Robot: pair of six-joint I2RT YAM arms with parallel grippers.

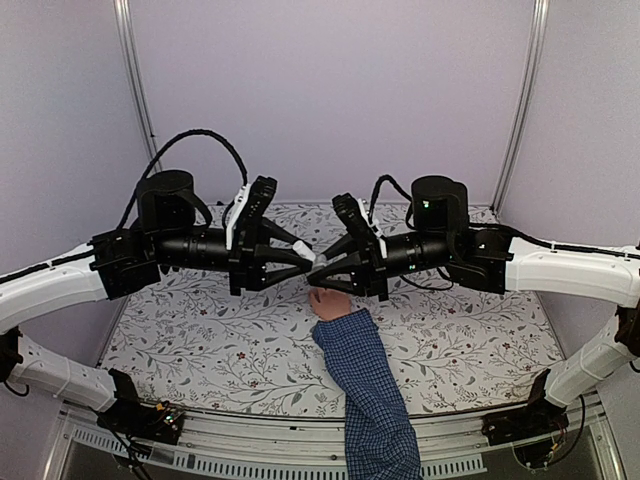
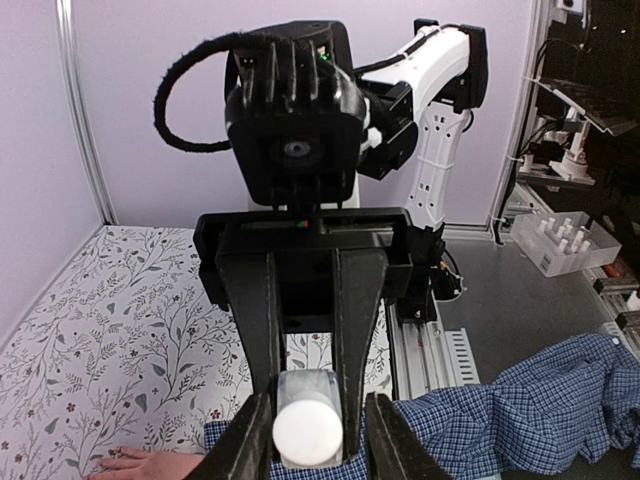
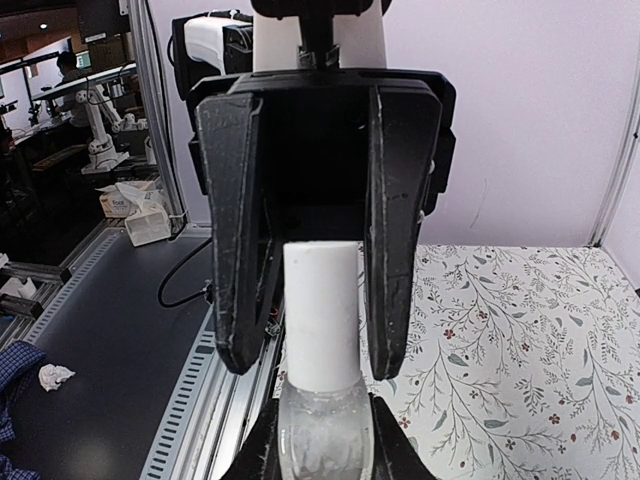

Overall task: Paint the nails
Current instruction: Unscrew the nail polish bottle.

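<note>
Sleeve: a blue checked sleeve runs in from the near edge of my table, between my two bases, and angles up to the left.
Hand: a small pale hand ends that sleeve and lies flat on the flowered cloth, fingers pointing toward the back wall.
Nails: the nails sit at those fingertips, near the table's middle; they are too small for me to make out any colour.
Right claw: my right claw hangs high above the hand, clamped tight on the bottle.
Bottle: a clear glass bottle lies level between my right fingers, its neck pointing at my left arm.
Cap: a tall white cap sticks out of the bottle into my left claw.
Left claw: my left claw meets the right one tip to tip, jaws apart, astride the cap, with a thin dark gap showing on each side.
Wall: a plain lilac wall stands behind both arms.
</note>
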